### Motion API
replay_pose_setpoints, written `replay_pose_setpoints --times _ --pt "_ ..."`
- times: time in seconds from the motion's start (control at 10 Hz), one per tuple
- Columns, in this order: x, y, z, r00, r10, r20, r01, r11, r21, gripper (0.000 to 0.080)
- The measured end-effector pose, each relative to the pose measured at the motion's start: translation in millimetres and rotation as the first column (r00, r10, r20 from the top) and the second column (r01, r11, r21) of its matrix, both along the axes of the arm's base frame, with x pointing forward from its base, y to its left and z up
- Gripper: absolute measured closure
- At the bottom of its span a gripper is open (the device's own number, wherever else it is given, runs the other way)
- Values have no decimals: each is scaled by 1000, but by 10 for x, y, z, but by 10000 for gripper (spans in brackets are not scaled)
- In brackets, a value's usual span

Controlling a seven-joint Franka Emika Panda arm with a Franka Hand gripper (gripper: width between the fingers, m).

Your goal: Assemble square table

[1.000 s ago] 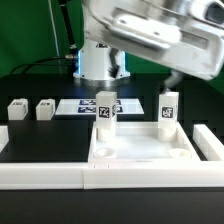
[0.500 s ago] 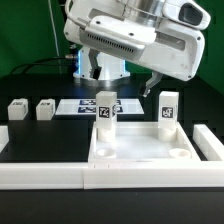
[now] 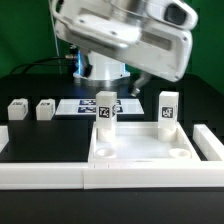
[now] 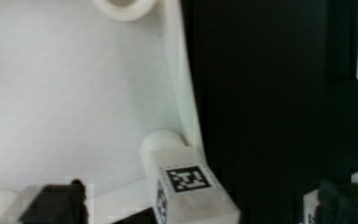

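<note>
nearest, the white bar fence [image 3: 40, 175] lies along the front of the black table [image 3: 50, 140]. just behind it sits the square slab [image 3: 140, 152]. one leg [image 3: 106, 112] and a second leg [image 3: 167, 108] stand upright in its far corner sockets. two loose legs [image 3: 17, 110] lie at the exterior view's left, beside the marker board [image 3: 82, 105]. overhead, the tool [image 4: 208, 201] hangs with its jaws wide apart, gripping nothing.

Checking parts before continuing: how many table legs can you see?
4. One upright leg and a second upright leg stand at the slab's far corners; one loose leg and a second loose leg sit on the table, exterior view's left.
</note>
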State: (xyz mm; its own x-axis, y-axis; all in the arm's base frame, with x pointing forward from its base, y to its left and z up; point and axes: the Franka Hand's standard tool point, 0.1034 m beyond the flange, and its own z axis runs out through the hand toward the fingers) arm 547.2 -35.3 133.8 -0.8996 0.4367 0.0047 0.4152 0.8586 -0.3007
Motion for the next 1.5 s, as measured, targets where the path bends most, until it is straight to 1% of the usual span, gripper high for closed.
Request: replay_pose_setpoints --times 0.1,0.2,0.3,0.4,0.7,0.8,0.9,1.0,1.1,1.2,1.3,1.4,1.5 --pt "-135 -128 80 988 -149 50 149 989 0 151" --pt "-242 -190 115 958 -271 89 273 962 -9 151" --pt "-331 -161 85 876 -459 150 468 883 -33 151" --pt "-337 -137 46 844 -513 159 524 851 -39 151" --pt "-337 -136 31 725 -654 214 674 738 -30 151" --pt "-339 -134 29 665 -708 238 733 680 -23 151" --pt "-351 -144 19 603 -753 262 781 625 -3 151" --pt "-444 -200 -7 523 -802 288 832 554 32 151" --pt "-554 -247 -20 401 -859 318 896 440 60 151" --pt "-665 -289 -40 241 -905 351 950 294 106 151" --pt "-776 -298 -70 91 -921 378 974 162 159 151" --pt "-832 -288 -99 -6 -924 382 983 66 174 151" --pt "-815 -277 -100 -60 -922 382 982 14 188 151"
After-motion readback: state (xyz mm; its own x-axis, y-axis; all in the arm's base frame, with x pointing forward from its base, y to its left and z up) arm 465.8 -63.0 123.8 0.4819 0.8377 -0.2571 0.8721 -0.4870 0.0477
